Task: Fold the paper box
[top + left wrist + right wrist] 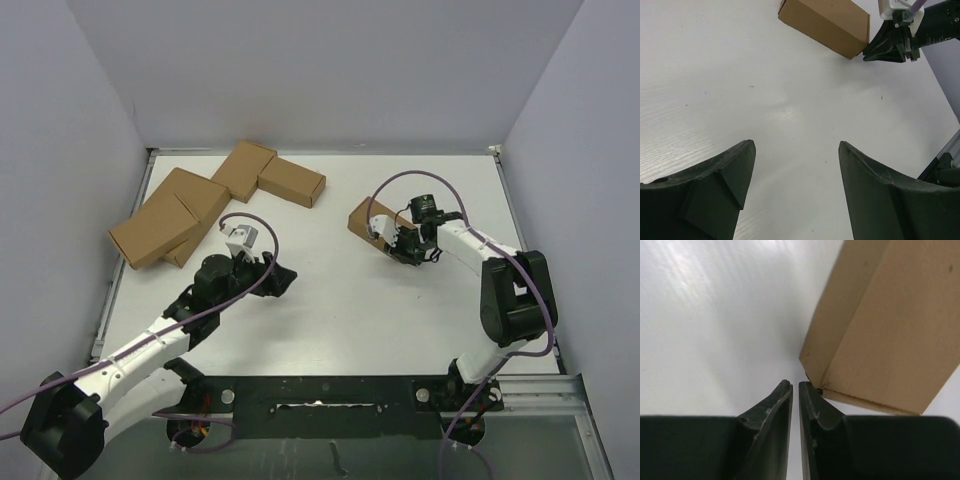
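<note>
- Far left: four cartons [200, 215] sit clustered at the back of the table [350, 330]. They are not my job.
- Left of centre: my left gripper [278, 276] hovers over bare table, well apart from the box.
- Right of centre: the box [366, 220] lies flat on the table, already closed into a small carton and skewed to the table's edges. My right gripper [405, 250] is at its near end.
- The step, as I judge it: seating the last end flap. A seam shows along the box's near edge in the right wrist view, so the task looks nearly done.
- Doing it well: I would push slowly along the box's length. A light carton on a smooth top will likely skid rather than let the flap tuck in.
- I would also bring the left gripper across to brace the far end before pressing harder.
- Left fingers [735, 170]: spread wide, with only white table between them, holding and touching nothing.
- Right fingers [775, 405]: pinched together with a hairline gap and nothing between them. Their tips sit at the box's near corner. I cannot tell whether they touch it or are just beside it.
</note>
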`<action>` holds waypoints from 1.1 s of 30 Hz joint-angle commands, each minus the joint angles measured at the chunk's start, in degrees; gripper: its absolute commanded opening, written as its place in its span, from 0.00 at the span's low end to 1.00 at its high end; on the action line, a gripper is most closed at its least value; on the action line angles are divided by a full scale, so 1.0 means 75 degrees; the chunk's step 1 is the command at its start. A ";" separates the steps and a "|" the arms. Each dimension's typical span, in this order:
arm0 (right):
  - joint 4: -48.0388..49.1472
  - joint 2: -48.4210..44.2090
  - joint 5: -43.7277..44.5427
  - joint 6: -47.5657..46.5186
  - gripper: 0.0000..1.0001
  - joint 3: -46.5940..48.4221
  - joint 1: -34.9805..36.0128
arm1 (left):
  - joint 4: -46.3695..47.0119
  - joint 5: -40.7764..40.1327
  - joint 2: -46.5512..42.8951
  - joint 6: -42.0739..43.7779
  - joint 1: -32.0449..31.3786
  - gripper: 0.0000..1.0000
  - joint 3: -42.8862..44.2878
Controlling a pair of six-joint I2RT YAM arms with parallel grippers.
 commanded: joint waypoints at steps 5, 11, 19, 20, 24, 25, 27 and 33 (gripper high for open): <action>0.1455 0.0104 0.1406 0.0991 0.18 0.0132 -0.0488 | 0.0727 0.0337 0.0167 -0.0232 0.0033 0.67 0.0024; 0.1469 -0.0393 0.0451 0.1168 0.20 0.0118 -0.1016 | 0.0829 0.0743 0.0705 -0.0215 0.0071 0.72 0.0357; 0.1022 -0.2987 -0.2334 0.1390 0.57 0.0172 -0.1725 | 0.0920 0.2892 0.2110 -0.0974 0.1530 0.76 0.1997; 0.0869 -0.3182 -0.2631 0.1472 0.67 0.0377 -0.1857 | 0.0840 0.3141 0.2247 -0.1114 0.1772 0.77 0.2261; -0.0207 -0.3588 -0.3543 0.1761 0.98 0.1581 -0.2341 | -0.0321 0.3029 0.2374 -0.0774 0.2118 0.86 0.3686; -0.0561 -0.3611 -0.3775 0.1845 0.98 0.1966 -0.2476 | -0.0673 0.2861 0.2352 -0.0625 0.2124 0.87 0.4031; -0.1122 -0.3599 -0.4130 0.2214 0.98 0.2950 -0.2660 | -0.1209 0.2568 0.2280 -0.0386 0.2119 0.95 0.4646; -0.0861 -0.3609 -0.2998 0.5515 0.98 0.4433 -0.2783 | -0.2294 0.2408 0.2013 0.0161 0.2126 0.98 0.6184</action>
